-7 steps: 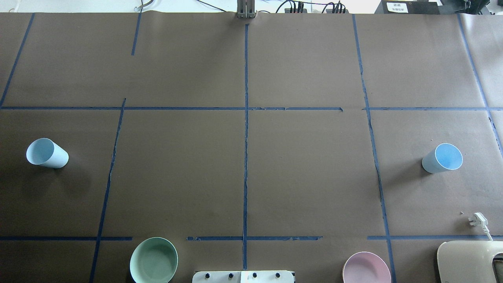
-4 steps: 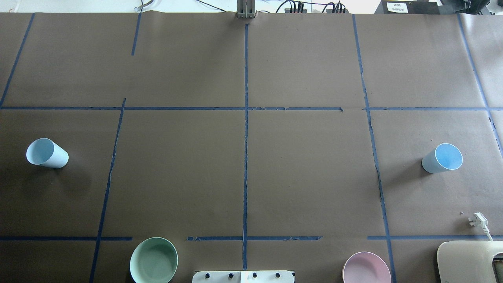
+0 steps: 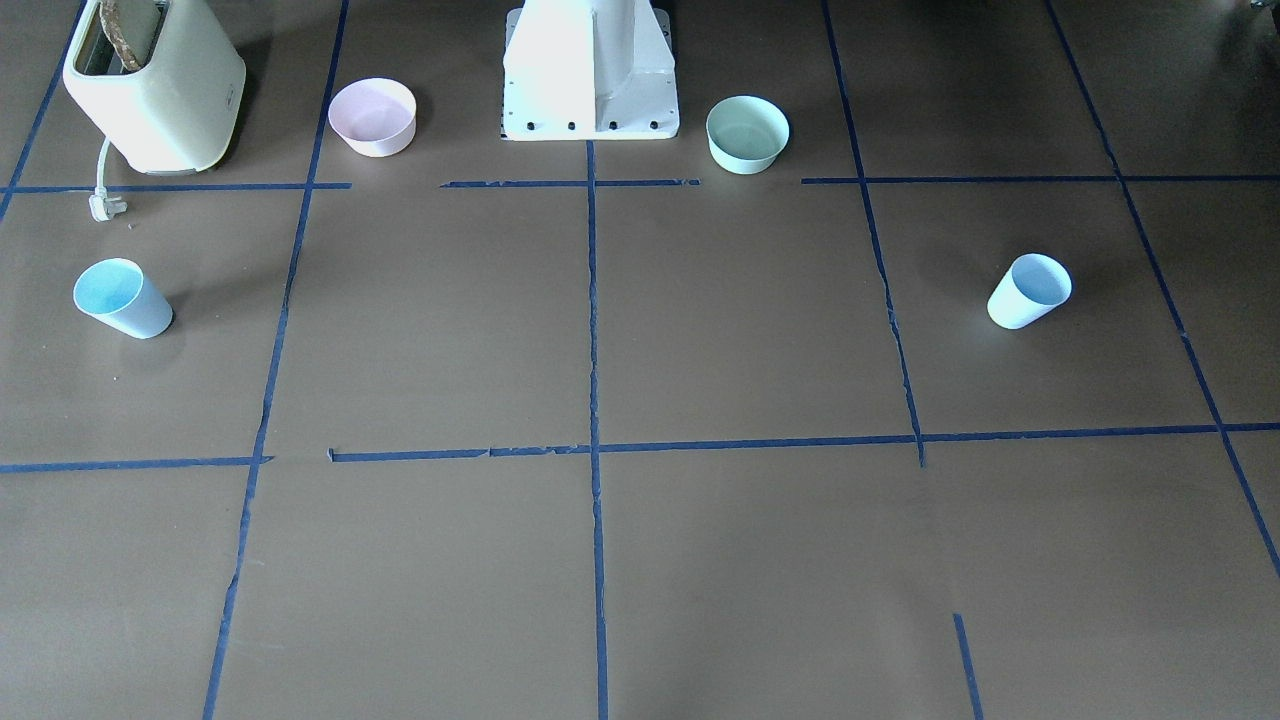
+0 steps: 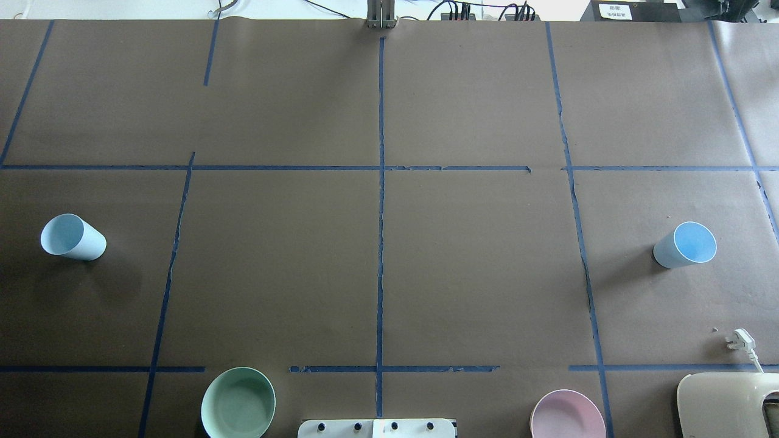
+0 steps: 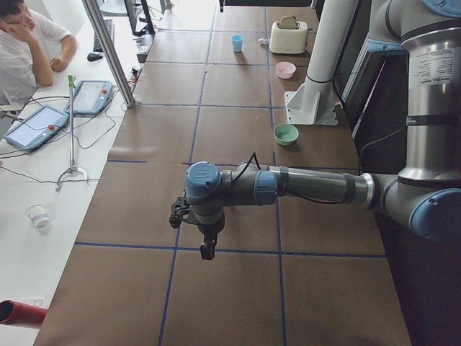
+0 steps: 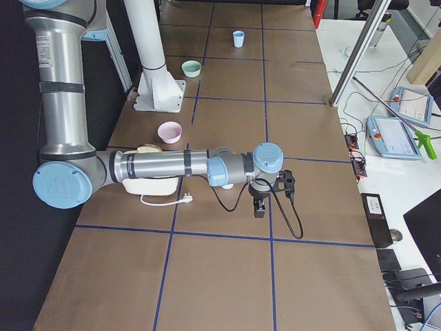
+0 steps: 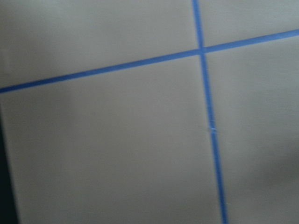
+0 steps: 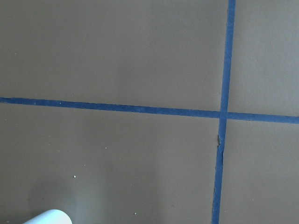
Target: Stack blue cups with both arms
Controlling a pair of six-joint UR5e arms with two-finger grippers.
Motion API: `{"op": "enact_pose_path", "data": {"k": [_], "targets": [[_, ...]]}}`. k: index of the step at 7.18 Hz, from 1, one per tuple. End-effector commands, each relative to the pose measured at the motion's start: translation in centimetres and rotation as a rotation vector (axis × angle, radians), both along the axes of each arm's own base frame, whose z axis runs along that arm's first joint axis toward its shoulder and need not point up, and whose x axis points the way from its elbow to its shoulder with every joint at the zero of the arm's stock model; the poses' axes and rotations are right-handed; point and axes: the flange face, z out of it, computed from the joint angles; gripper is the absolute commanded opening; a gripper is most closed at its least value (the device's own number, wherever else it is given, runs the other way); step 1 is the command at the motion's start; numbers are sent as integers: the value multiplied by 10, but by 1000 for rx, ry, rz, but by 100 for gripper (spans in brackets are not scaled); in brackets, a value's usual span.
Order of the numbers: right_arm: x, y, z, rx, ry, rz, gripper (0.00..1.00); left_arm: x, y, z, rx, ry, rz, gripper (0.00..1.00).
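Jaws could not be read on either side. The left gripper (image 5: 207, 249) and right gripper (image 6: 259, 209) showed only in the side views, each pointing down above the table (image 4: 475, 274) near a tape (image 4: 380, 255) crossing. The left arm (image 5: 302, 186) and right arm (image 6: 158, 165) stretched out level. Both cups stood upright and well apart — left cup (image 4: 73, 238) on the table's left side, right cup (image 4: 684, 245) far to the right. Near the robot's base sat the green bowl (image 4: 238, 402), pink bowl (image 4: 567, 415) and, at the near right corner, a toaster (image 4: 724, 404).
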Motion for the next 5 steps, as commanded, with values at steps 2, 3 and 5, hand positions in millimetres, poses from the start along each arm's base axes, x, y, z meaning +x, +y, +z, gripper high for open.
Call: {"op": "enact_pose_path", "data": {"k": [2, 3, 5], "targets": [[-2, 0, -2, 1, -1, -1, 100, 67, -11, -20, -87, 108, -56, 100], [-2, -1, -3, 2, -2, -1, 100, 108, -14, -32, -132, 140, -97, 100], [-13, -1, -9, 17, -4, -24, 100, 189, 2, -44, -168, 182, -125, 100]]}}
